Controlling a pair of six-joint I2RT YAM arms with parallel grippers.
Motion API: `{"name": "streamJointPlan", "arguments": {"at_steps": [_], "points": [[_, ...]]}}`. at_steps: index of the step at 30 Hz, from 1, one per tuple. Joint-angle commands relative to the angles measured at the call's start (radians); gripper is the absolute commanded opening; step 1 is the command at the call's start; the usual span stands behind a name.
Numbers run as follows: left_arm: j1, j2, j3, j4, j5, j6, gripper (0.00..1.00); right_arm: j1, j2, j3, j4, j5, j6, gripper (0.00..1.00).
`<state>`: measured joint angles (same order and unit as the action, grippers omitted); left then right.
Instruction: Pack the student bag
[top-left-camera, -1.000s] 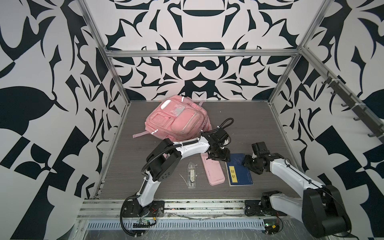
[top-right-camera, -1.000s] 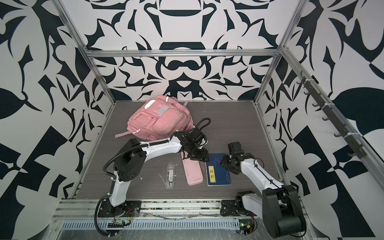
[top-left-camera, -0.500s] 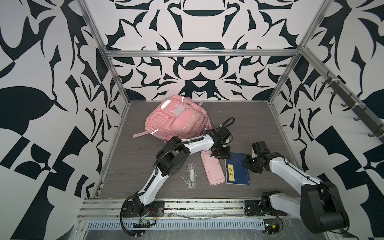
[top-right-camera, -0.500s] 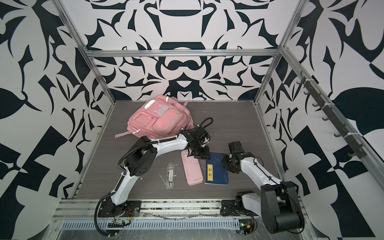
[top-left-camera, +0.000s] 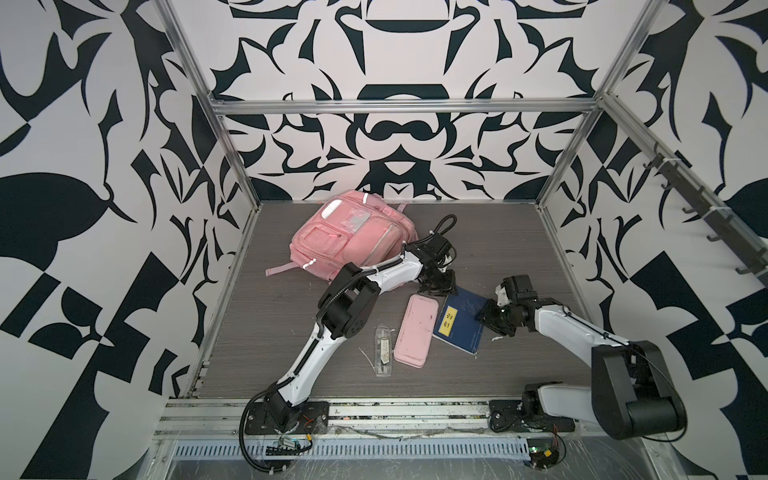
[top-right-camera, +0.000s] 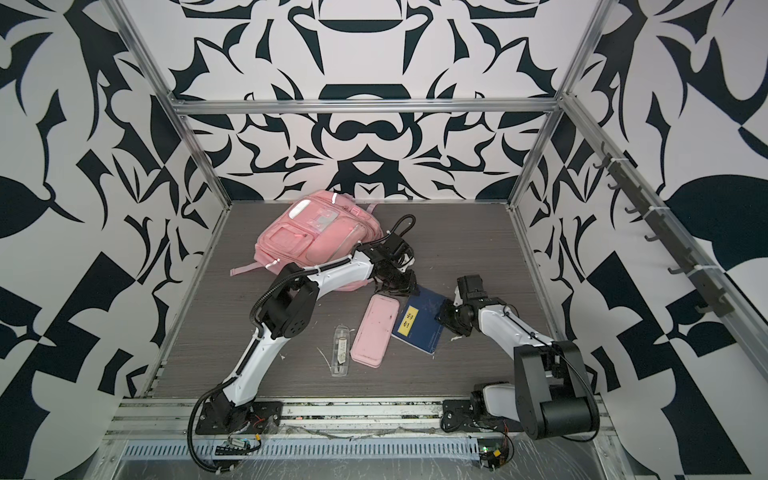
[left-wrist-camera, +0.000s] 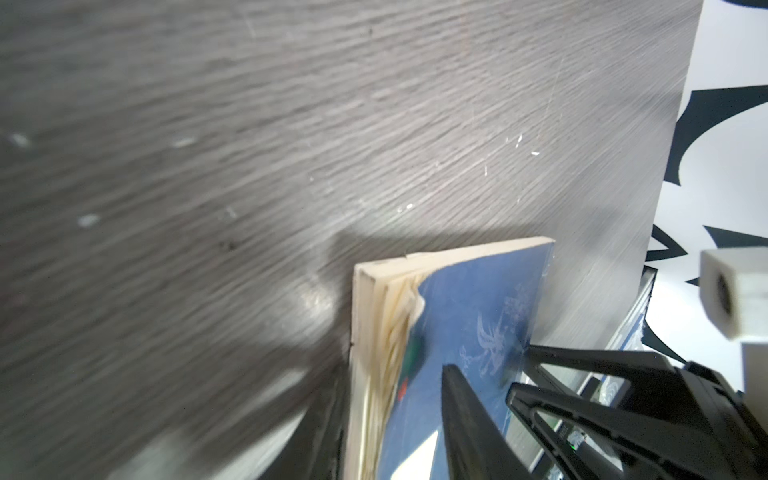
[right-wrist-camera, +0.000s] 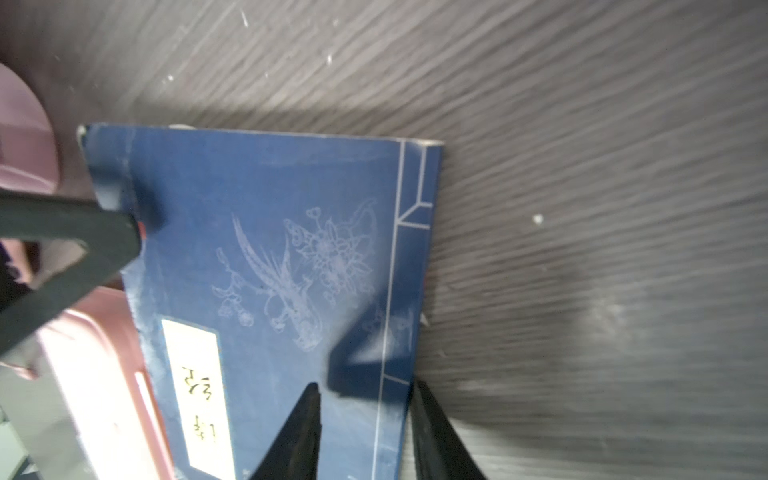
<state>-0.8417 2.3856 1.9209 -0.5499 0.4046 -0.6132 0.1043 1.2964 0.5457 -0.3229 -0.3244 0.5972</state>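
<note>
Pink student bag (top-left-camera: 349, 239) is lying at the table's (top-left-camera: 507, 249) back left, front pockets up. Near its right side, my left gripper (top-left-camera: 438, 287) is straddling the blue book's (top-left-camera: 459, 324) far corner, jaws partly apart. I cannot tell whether it is clamped. My right gripper (top-left-camera: 484, 316) is straddling the book's bound edge, grip equally unclear. Pink pencil case (top-left-camera: 417, 330) is lying just beside the book.

student bag (top-left-camera: 332, 245) corner behind arm (top-left-camera: 390, 272), blue book (right-wrist-camera: 270, 257) label (right-wrist-camera: 195, 399) seemingly blurred
</note>
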Motion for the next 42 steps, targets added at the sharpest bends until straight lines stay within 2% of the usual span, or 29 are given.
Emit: {"name": "streamJointPlan", "arguments": {"at_steps": [1,6,14,27,32,42], "points": [[-0.011,-0.036,-0.045,-0.066,-0.022,0.043,0.43,-0.006,-0.028,0.007,0.002,-0.033,-0.017,0.47],[-0.011,-0.106,-0.13,-0.094,-0.082,0.078,0.47,-0.007,-0.099,-0.051,-0.007,-0.043,-0.022,0.51],[-0.012,-0.077,-0.134,-0.113,-0.047,0.104,0.46,-0.007,-0.153,-0.113,0.03,-0.079,0.033,0.52],[-0.013,-0.012,-0.071,-0.123,-0.044,0.089,0.29,-0.008,-0.061,-0.132,0.197,-0.165,0.082,0.52],[-0.013,0.009,-0.051,-0.129,-0.043,0.09,0.24,-0.008,-0.129,-0.148,0.254,-0.202,0.114,0.53],[-0.013,0.046,-0.007,-0.123,-0.012,0.07,0.23,-0.012,-0.352,-0.168,0.292,-0.235,0.137,0.55]]}}
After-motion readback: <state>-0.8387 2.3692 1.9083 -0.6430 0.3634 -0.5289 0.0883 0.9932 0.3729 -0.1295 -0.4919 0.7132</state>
